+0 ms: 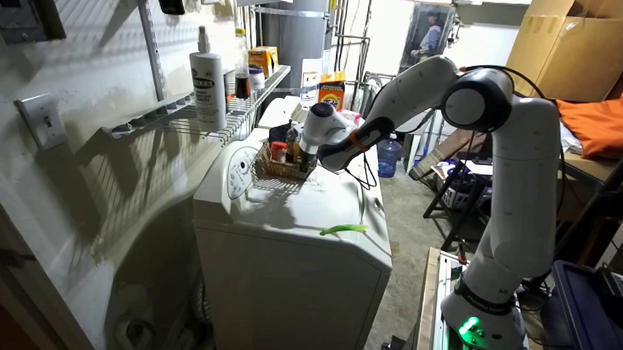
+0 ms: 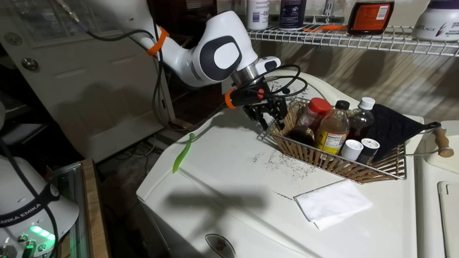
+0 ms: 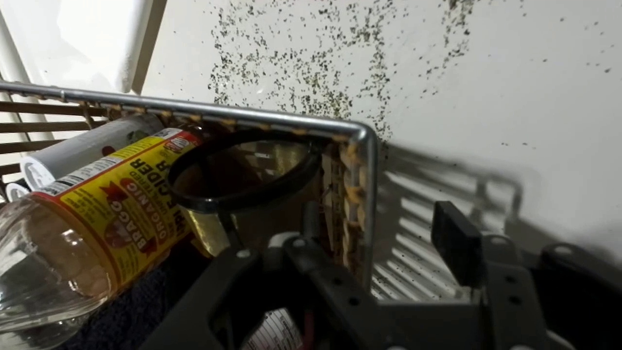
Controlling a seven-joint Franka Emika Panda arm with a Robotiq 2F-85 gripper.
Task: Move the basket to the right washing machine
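Brown wicker basket (image 2: 353,172) sits atop a white washing machine (image 2: 247,168), between three and four o'clock of my jaws in an exterior view, carrying a Bragg apple cider vinegar bottle (image 3: 116,214). My jaws stand apart, the basket's metal rim (image 3: 371,204) between them in the wrist view. The right washing machine (image 2: 428,215) lies beyond, at four.

- Brown slatted wicker basket (image 2: 304,154), silver metal rim (image 3: 370,194)
- White round-consoled machine (image 2: 229,154), top flecked with dark specks (image 3: 330,95)
- Off-white boxy washing machine (image 2: 428,208)
- Clear rounded bottle (image 3: 68,253), yellow-and-red label (image 3: 129,199)
- Bright green slender strip (image 2: 182,156)
- Matte black two-fingered gripper (image 2: 273,125)
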